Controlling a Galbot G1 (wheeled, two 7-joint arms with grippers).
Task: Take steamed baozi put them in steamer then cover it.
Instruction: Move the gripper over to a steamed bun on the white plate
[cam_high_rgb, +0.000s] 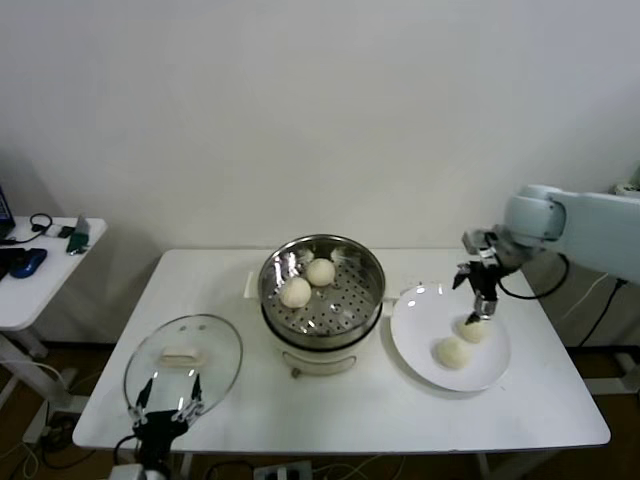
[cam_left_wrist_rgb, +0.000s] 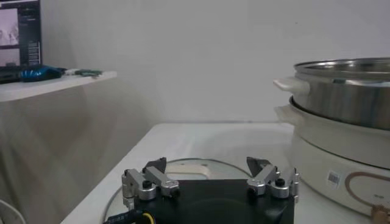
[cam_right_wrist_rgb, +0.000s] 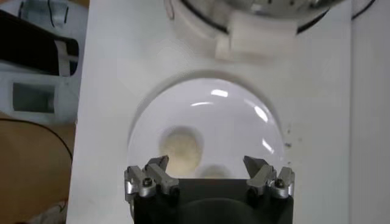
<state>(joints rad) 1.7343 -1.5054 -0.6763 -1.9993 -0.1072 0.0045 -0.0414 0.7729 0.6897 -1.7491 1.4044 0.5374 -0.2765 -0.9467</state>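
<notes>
Two smooth cream baozi (cam_high_rgb: 307, 282) sit inside the shiny steamer (cam_high_rgb: 322, 300).

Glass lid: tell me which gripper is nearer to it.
Left. The left gripper hovers open at the glass lid's near edge; the right gripper is across the table, open over the plate.

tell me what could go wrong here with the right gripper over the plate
The open right gripper hangs above two baozi on the plate lying close together: closing on the far one might nudge the near one. The soft bun could dent or slip. The lid lies near the table's front edge by the left gripper.
</notes>
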